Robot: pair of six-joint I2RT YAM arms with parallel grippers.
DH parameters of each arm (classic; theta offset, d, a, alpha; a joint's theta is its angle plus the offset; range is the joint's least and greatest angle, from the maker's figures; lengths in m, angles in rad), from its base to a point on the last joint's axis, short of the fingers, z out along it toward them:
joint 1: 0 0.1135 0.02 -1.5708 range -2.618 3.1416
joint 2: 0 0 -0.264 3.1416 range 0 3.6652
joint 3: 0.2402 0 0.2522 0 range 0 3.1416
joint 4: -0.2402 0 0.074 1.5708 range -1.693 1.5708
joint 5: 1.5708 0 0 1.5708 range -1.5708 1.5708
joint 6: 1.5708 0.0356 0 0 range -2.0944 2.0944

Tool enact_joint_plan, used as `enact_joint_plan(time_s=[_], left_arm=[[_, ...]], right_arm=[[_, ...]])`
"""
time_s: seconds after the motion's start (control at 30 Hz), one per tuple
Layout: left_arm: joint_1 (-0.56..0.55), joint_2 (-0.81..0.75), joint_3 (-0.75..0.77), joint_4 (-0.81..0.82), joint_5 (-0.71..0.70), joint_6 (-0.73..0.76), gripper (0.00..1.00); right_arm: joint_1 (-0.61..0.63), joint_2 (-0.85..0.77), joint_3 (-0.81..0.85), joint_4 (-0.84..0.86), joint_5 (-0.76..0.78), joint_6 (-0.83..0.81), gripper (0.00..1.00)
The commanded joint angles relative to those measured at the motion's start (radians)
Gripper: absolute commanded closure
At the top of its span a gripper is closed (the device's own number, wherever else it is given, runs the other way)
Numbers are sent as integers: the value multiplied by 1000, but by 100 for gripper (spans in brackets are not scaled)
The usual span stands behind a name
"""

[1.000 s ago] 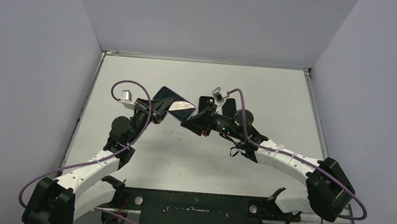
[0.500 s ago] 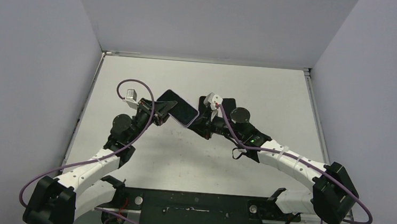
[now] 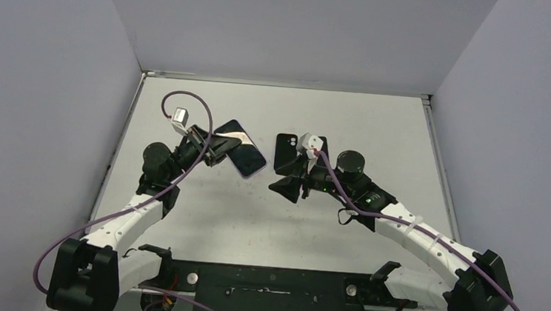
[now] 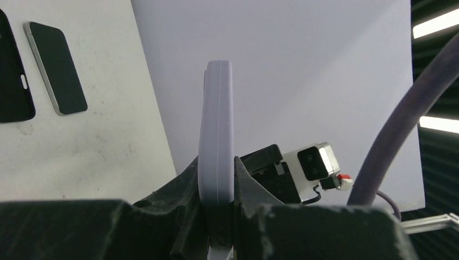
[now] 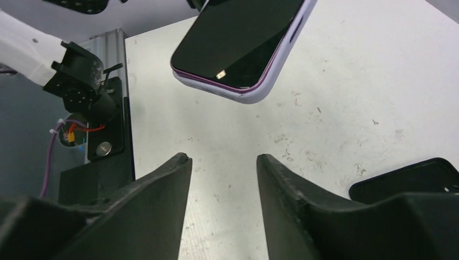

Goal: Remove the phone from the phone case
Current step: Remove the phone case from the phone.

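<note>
Two phones: cased phone [image 5: 238, 38], bare phone [image 4: 56, 67]. Two cases: lilac case [image 4: 216, 124], black case [image 4: 12, 70]. Two arms: left arm [image 3: 133, 222], right arm [image 3: 415, 237]. Two grippers: left gripper [image 4: 215, 162], right gripper [image 5: 223, 160]. Two purple cables: left cable [image 4: 400, 119], right cable [image 3: 328, 176]. One table [image 3: 379, 119].

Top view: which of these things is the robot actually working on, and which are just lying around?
Part of the job:
- phone inside its lilac phone case
- left gripper, clamping the cased phone on edge above the table
- right gripper, open and empty

Just lying about:
- black phone case, flat on the table
- bare dark phone, flat beside it
</note>
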State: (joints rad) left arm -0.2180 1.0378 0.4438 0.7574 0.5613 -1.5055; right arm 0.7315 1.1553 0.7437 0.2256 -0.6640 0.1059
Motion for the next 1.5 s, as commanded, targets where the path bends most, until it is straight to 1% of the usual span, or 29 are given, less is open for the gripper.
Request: enact_joint_plan(time_s=[0.0, 0.07, 0.2, 0.27, 0.5, 0.8, 1.2, 1.3, 1.4, 1.47], left_arm=[[13, 57, 141, 112, 264, 122, 100], [14, 84, 175, 114, 331, 160, 100], [14, 132, 231, 96, 437, 228, 100], [14, 146, 245, 105, 467, 241, 100], [11, 166, 272, 121, 529, 259, 100], [-14, 181, 301, 146, 555, 251, 100], [-26, 191, 306, 159, 564, 245, 100], [-26, 192, 303, 157, 561, 243, 100], [-32, 196, 304, 164, 564, 231, 100], [-35, 197, 305, 164, 564, 223, 100]], right_arm=[[-26, -57, 42, -62, -121, -47, 48], [-32, -48, 72, -108, -153, -70, 44], [-34, -13, 126, -180, -210, -98, 43], [-35, 6, 146, -195, -235, -126, 44], [-32, 71, 202, -177, -312, -121, 47], [-32, 133, 238, -133, -353, -107, 50], [-37, 146, 249, -95, -413, -106, 56], [-38, 144, 243, -71, -421, -77, 57], [-43, 151, 240, -59, -430, -75, 61], [-43, 156, 242, -54, -437, -76, 68]])
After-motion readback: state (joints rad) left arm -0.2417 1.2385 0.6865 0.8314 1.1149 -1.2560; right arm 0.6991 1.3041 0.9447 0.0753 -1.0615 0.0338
